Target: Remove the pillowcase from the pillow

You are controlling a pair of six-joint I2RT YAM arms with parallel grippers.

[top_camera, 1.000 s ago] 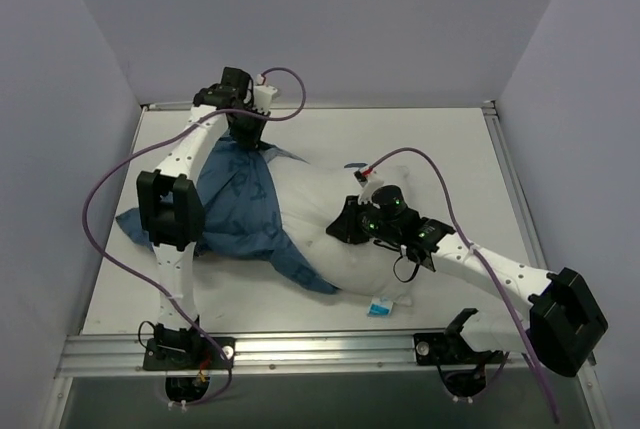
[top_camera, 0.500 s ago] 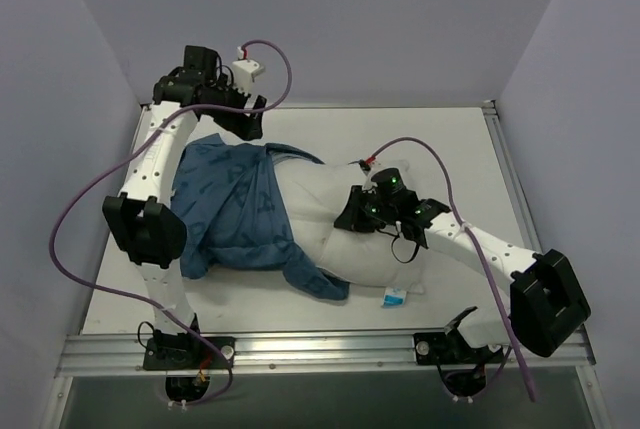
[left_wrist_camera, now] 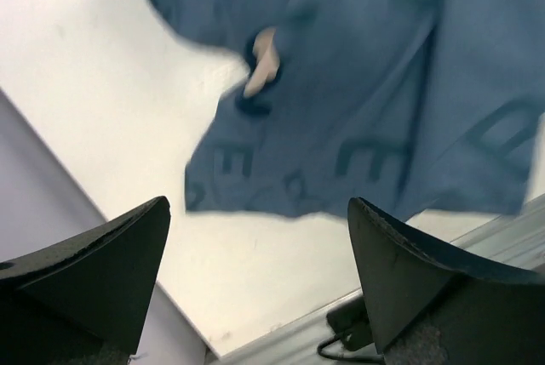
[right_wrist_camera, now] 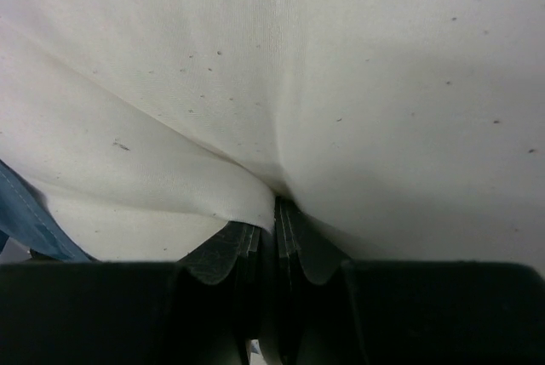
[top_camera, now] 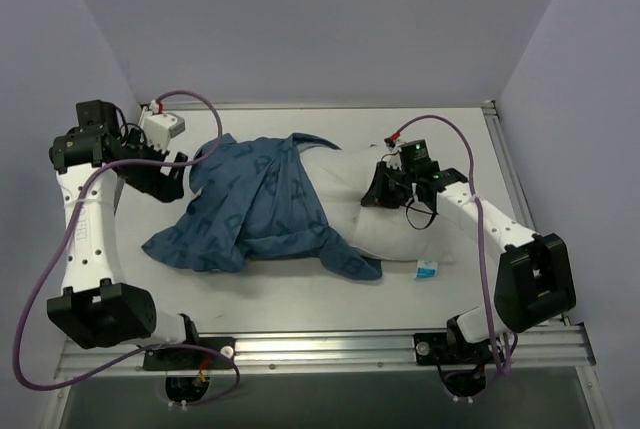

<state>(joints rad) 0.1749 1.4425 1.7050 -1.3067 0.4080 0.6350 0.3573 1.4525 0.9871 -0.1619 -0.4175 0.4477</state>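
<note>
One white pillow [top_camera: 400, 229] lies on one table [top_camera: 300, 299], and there is one blue printed pillowcase [top_camera: 250, 214]. In the left wrist view, one beige mouse face [left_wrist_camera: 260, 67] shows on the fabric. One blue-and-white tag [top_camera: 427, 270] is at the pillow's corner. There are two robot arms, the left arm [top_camera: 85, 239] and the right arm [top_camera: 490, 229]. They carry two grippers, the left gripper [left_wrist_camera: 257, 202] and the right gripper [right_wrist_camera: 274, 216], each with two fingers. Two purple cables run along them, the left cable [top_camera: 190, 96] and the right cable [top_camera: 432, 117]. Three pale walls [top_camera: 300, 29] surround the table.
</note>
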